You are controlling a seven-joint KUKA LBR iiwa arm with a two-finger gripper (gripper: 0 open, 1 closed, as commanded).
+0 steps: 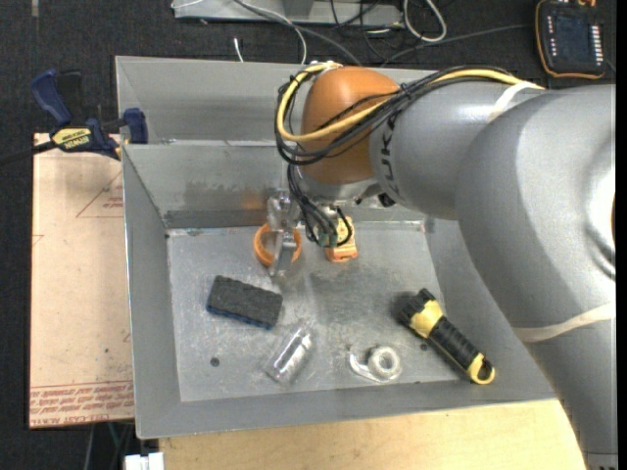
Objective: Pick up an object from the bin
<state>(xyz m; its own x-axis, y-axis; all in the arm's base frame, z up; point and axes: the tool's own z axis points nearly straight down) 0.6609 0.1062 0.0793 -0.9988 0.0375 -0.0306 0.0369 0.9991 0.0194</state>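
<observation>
- Orange curved piece point(263, 246) is located at 11 o'clock on the bin point(147, 262) floor.
- It is seen just beside the jaws, at their 9 o'clock.
- Jaw opening cannot be told.

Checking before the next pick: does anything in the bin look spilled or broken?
Nothing stands out. The dark block, clear plastic piece, pale ring and yellow-and-black tool lie apart on the bin floor, none visibly broken. The gripper hangs by an orange thing at the back.
</observation>
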